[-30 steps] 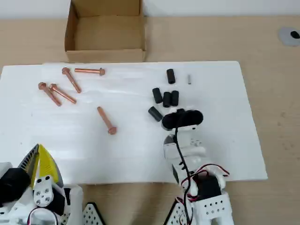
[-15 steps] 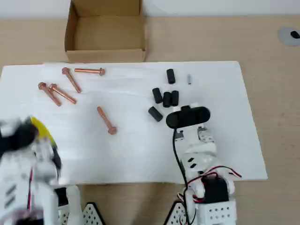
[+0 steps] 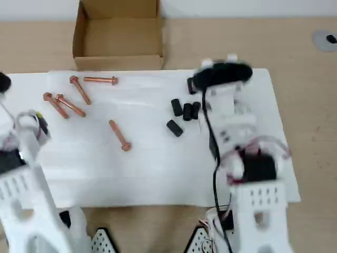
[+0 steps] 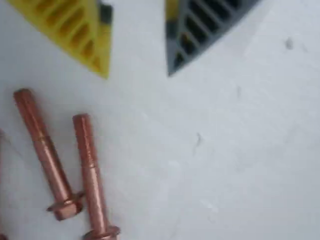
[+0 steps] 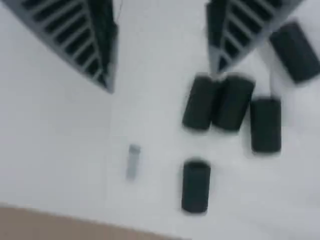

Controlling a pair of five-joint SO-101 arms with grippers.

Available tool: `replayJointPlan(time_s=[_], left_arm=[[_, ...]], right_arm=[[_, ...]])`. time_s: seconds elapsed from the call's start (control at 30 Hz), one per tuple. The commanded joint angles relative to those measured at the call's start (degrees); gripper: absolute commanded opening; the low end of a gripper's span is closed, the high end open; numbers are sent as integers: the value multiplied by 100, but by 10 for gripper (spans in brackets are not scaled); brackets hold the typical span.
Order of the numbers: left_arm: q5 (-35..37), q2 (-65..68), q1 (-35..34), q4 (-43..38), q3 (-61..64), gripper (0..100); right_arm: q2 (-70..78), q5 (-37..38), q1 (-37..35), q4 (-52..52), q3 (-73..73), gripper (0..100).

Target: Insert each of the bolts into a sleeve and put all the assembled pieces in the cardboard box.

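Left jaws apart, ribbed wedges in yellow and grey, just over two smooth copper bolts (image 4: 47, 155) with flanged heads, lying side by side on the white sheet (image 3: 147, 158). Right jaws apart too, gripping nothing, above a cluster of matte black cylindrical sleeves (image 5: 232, 102). A small grey pin (image 5: 133, 161) lies near them. The open cardboard box (image 3: 118, 63) sits on the wooden bench (image 3: 221, 42), just beyond the sheet.

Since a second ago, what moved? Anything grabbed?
Both arms moved out from the near edge. The right pincer advanced over the black sleeves toward the far edge of the white sheet. The left pincer swung out to the copper bolts. Both are open and nothing was grabbed. Bolts, sleeves and the cardboard box stayed put.
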Motion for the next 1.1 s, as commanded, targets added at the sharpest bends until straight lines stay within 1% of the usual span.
replayJointPlan(time_s=[0.0, 0.1, 0.17, 0.27, 0.33, 0.5, 0.63, 0.8, 0.93, 1.07], left_arm=[[475, 1490, -193, 255, -1310, 90], [510, 2519, -202, 554, -2198, 89], [598, 3125, -202, 923, -2831, 89], [809, 3934, -167, 1688, -3859, 89], [835, 4470, -158, 2048, -4484, 89], [835, 5736, -158, 2848, -5785, 89], [835, 6563, -141, 2927, -6462, 89], [835, 7336, 167, 2927, -7042, 91], [844, 7635, 431, 2936, -7393, 91], [1099, 7626, 501, 2945, -7640, 92]], right_arm=[[1015, -62, -75, 299, -1235, 141], [1543, -44, -268, 738, -1745, 141], [1771, 70, -400, 949, -1982, 141], [2000, 642, -479, 993, -2158, 141], [2088, 958, -523, 1011, -2202, 141], [2255, 1125, -505, 1020, -2193, 141], [2413, 1125, -505, 1020, -2185, 141], [2633, 1134, -497, 976, -2211, 141], [2765, 1143, -497, 976, -2211, 141], [2844, 1178, -488, 976, -2211, 141]])
